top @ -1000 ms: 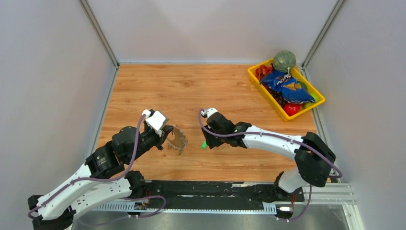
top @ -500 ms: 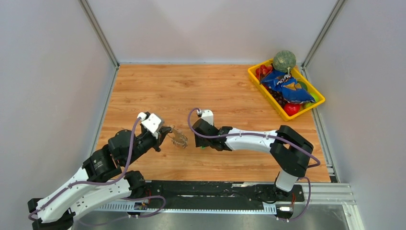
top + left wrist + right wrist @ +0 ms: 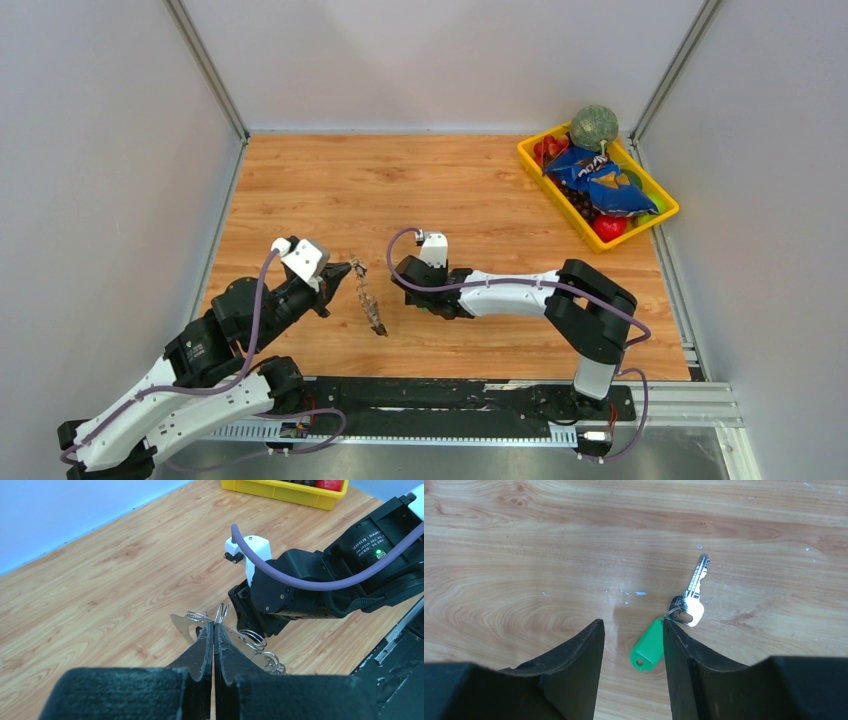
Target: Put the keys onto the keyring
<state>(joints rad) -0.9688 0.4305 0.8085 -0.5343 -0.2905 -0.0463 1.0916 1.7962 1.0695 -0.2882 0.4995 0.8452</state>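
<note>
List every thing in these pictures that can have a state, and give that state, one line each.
left end effector, shut on the keyring.
keyring, clamped at its wire, its fringe of small metal rings dangling.
right end effector, open and empty, poised over the keys.
keys, lying flat on the table, ungripped, not on the keyring.
yellow tray, full.

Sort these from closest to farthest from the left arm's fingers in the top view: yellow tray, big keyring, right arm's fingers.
1. The keyring, pinched in the left fingers.
2. The right fingers, just to the right, mid-table.
3. The yellow tray, far back right corner.
</note>
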